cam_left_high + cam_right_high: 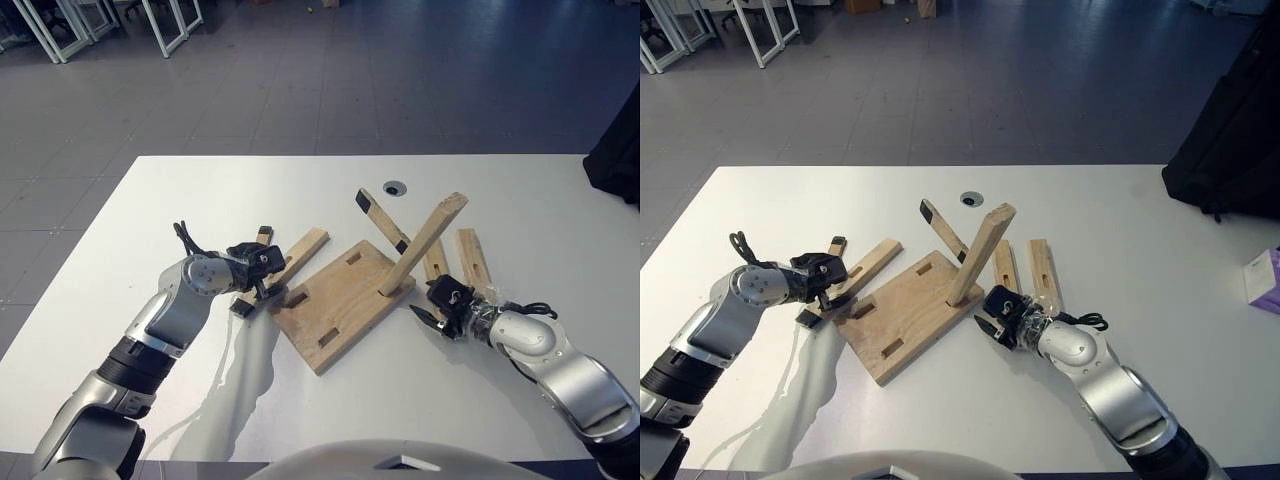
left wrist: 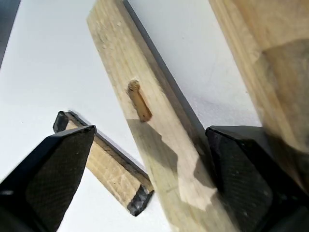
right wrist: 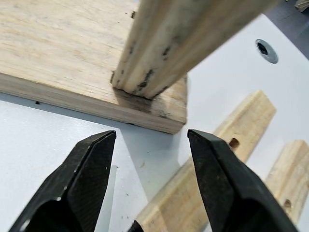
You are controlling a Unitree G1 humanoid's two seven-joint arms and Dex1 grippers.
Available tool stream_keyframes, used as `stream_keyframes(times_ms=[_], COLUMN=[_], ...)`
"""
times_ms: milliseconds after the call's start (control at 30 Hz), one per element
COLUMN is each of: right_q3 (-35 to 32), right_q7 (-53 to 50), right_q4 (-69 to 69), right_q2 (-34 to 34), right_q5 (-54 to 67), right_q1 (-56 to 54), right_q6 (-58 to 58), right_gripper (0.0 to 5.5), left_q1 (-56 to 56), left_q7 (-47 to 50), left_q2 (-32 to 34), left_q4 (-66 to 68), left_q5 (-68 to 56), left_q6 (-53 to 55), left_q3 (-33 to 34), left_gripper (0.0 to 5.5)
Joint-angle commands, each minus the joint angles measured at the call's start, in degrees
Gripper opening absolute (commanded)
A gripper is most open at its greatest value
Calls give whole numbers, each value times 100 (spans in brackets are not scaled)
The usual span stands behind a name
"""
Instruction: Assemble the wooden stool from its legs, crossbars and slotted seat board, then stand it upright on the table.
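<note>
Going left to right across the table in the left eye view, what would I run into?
left arm's fingers → slotted seat board → tilted leg standing in the board → rightmost wooden bar lying flat

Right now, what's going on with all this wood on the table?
A robot is partway through building a wooden stool. The seat board lies flat with one leg standing tilted at its right corner. The left gripper, open, straddles a loose plank at the board's left edge. The right gripper, open and empty, sits by that leg's base. Two more pieces lie to the right.
</note>
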Motion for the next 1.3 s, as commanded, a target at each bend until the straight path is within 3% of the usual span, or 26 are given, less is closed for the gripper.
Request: stream_keyframes(times_ms=[33, 233, 400, 733, 800, 967, 1067, 1300], right_q3=[96, 350, 219, -1762, -2232, -3308, -3262, -2551], right_q7=[14, -91, -239, -104, -213, -848, -1079, -1121], right_q4=[250, 1055, 2096, 1870, 1813, 853, 393, 611], right_q2=[148, 453, 1050, 340, 614, 2013, 2218, 1792], right_q5=[-181, -551, -785, -698, -400, 571, 596, 29], right_q1=[-133, -138, -877, -1170, -963, -444, -96, 753], right_q6=[-126, -469, -926, -795, -583, 666, 1112, 629], right_gripper=[273, 273, 273, 273, 273, 353, 388, 388], left_q1=[-94, -92, -75, 193, 374, 905, 1202, 1346], left_q7=[-386, -866, -1023, -1095, -1036, -1009, -876, -529], left_q2=[152, 244, -123, 66, 106, 271, 305, 207], left_q4=[-27, -533, -1429, -2257, -2620, -3568, -3898, -4276], left_q5=[178, 208, 52, 36, -45, -298, -433, -670], left_q6=[-172, -77, 484, 1166, 1497, 2305, 2657, 3084], left_q3=[-217, -273, -393, -377, -228, 133, 310, -5], left_gripper=[420, 420, 420, 420, 420, 420, 420, 420])
